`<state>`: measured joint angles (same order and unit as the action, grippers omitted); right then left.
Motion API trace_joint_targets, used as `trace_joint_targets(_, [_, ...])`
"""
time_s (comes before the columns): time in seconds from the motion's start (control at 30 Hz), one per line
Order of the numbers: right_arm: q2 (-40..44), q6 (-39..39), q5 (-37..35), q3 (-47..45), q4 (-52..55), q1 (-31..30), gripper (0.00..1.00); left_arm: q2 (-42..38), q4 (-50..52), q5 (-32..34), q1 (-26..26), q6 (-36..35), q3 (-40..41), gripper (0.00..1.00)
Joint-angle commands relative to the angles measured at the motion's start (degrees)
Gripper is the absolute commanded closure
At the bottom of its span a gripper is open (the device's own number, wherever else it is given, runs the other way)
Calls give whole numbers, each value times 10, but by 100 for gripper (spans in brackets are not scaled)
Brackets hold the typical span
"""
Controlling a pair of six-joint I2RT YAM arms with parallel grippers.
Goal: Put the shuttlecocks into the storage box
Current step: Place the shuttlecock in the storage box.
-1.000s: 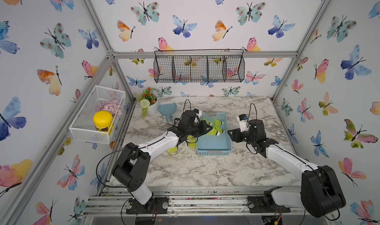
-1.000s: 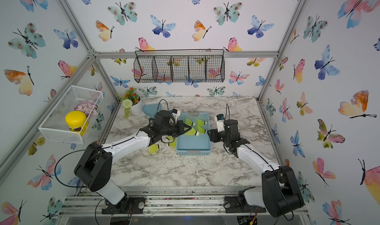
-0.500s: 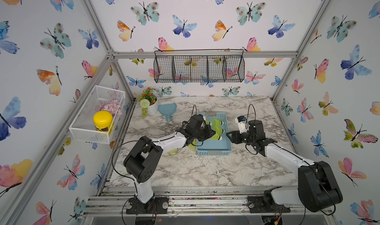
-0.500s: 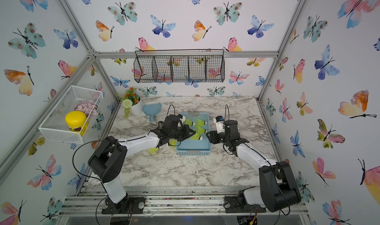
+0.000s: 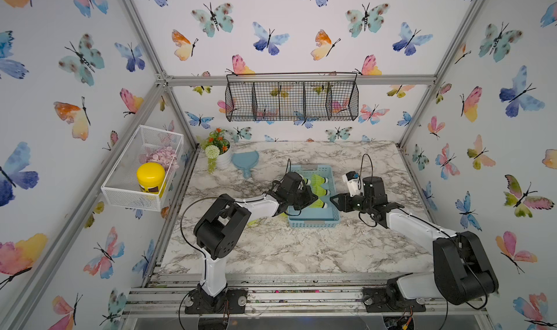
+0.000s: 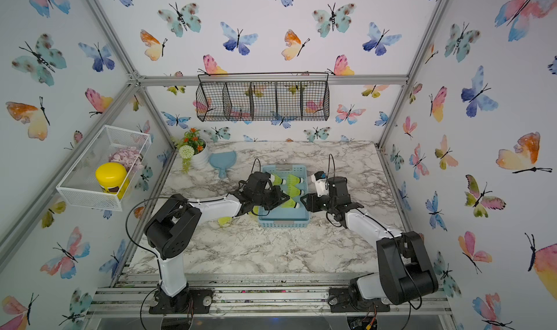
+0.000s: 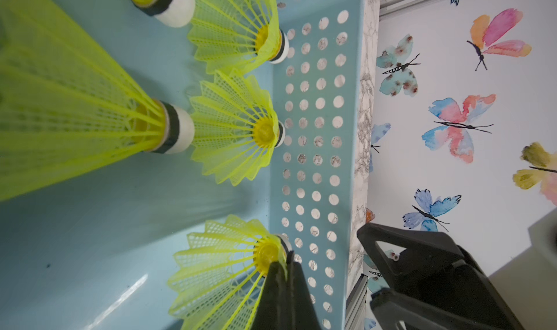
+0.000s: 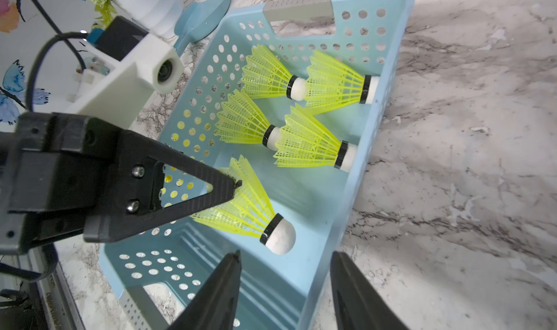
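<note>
Left of the storage box [image 8: 388, 81], under my left arm, at least one loose shuttlecock [image 6: 224, 220] lies on the counter [image 5: 301, 247]; how many, I cannot tell. My left tool [image 8: 233, 188] is pinched on the skirt of a fifth shuttlecock [image 8: 253, 214], its cork down inside the box beside four shuttlecocks [image 8: 313, 141]. I judge placing is in hand: next, release and back out cleanly. My right tool [image 5: 333, 200] hangs half-spread and empty at the box's right wall.

Glossy smooth plastic storage box [image 8: 394, 42], plastic-mesh shuttlecocks [image 8: 307, 138], marble-look tabletop [image 8: 467, 132]
</note>
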<state>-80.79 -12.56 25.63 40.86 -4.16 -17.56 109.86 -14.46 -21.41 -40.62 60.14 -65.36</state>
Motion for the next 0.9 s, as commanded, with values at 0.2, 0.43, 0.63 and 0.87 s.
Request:
trace_joint_targets(0.2, [-15,14,36,1,1,3,46,33,-26,14,-8,25,-25,100])
trace_joint_targets(0.43, [-19,21,53,5,5,3,46,58,-28,20,-10,35,-37,100])
trace_joint_targets(0.63, [-23,24,60,6,8,3,46,67,-35,19,-11,45,-38,100])
trace_joint_targets(0.87, [-26,26,72,8,7,3,46,73,-39,23,-12,49,-37,98])
